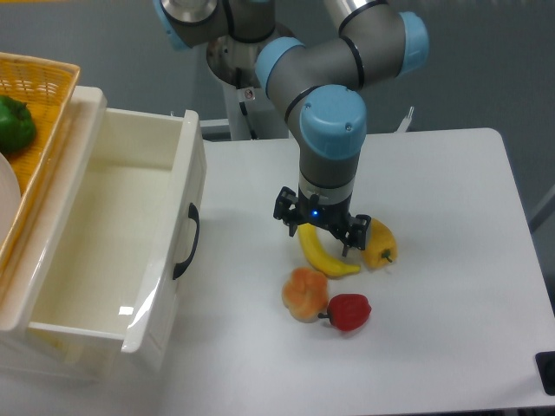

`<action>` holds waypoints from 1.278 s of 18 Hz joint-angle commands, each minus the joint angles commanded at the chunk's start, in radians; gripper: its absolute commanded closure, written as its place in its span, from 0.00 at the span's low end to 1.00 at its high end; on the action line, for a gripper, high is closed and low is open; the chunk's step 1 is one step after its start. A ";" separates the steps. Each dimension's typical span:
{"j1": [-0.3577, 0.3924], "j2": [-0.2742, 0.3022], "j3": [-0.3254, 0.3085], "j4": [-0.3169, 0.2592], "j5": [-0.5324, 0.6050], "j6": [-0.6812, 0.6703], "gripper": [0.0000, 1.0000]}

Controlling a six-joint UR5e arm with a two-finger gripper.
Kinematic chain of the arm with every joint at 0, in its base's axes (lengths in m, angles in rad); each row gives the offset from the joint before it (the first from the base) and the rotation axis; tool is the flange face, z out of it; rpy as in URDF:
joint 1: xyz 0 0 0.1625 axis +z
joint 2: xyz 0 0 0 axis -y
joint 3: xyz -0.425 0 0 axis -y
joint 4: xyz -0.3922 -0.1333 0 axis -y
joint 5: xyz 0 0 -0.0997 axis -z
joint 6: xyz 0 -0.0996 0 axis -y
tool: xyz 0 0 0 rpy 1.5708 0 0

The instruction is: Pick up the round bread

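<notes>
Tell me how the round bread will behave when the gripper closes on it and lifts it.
The round bread looks like a small toy bun, so probably light. Its rounded, lobed shape may let it roll or squirm out of a pinch unless gripped across the middle. The red pepper sits right against it and may get nudged. The gripper hangs open above the banana.

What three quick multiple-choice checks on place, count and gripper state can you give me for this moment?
1. The round bread lies:
A. in the drawer
B. on the table, touching the red pepper
C. in the basket

2. Peppers on the table:
A. one
B. two
C. three

3. The gripper is:
A. open, above the banana
B. shut on the bread
C. inside the drawer

Answers: 1 B, it sits against the red pepper. 2 B, red and the yellow pepper. 3 A, fingers spread over the banana, holding nothing.
</notes>
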 joint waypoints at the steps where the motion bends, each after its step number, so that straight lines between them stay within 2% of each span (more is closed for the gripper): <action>1: 0.000 -0.005 -0.003 0.000 0.002 0.000 0.00; 10: -0.002 -0.035 -0.025 0.009 -0.003 -0.009 0.00; 14: -0.005 -0.049 -0.035 0.063 -0.003 -0.011 0.00; 23: -0.006 -0.098 -0.063 0.058 -0.048 -0.012 0.00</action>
